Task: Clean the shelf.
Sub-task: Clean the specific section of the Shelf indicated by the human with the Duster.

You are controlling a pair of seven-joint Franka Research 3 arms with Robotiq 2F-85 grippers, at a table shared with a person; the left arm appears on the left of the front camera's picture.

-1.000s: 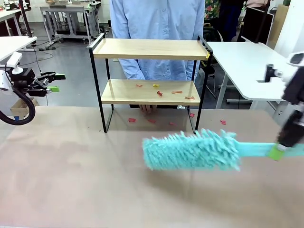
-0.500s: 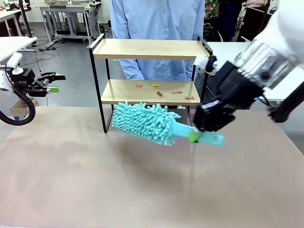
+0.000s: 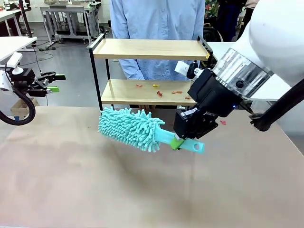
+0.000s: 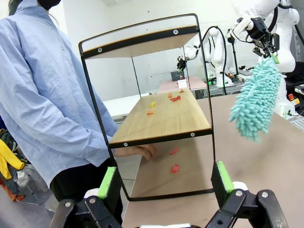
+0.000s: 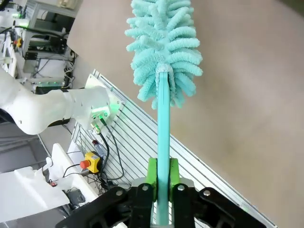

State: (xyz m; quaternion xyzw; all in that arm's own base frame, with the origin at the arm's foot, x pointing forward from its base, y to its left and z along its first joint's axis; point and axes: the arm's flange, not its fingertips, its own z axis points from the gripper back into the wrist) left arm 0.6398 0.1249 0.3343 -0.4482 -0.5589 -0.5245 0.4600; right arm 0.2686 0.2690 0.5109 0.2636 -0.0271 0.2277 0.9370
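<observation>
The shelf [image 3: 149, 49] stands at the far middle of the table [image 3: 71, 185], its open front facing the robot, so both boards can be reached from this side. Red scraps [image 3: 159, 93] lie scattered on the lower board, with a few more on the table beneath and to the right of the frame; these look like the dirt to be swept off. The teal duster [image 3: 130, 128] hangs just in front of the lower opening, its fluffy head toward the left post and its handle clamped in the right tool [image 3: 176, 144], apparently lined up for a sweep. A person's hand [image 4: 142, 151] rests on the table under the lower board, perhaps steadying the frame. The left tool [image 3: 52, 81] waits well off to the left, open and empty.
</observation>
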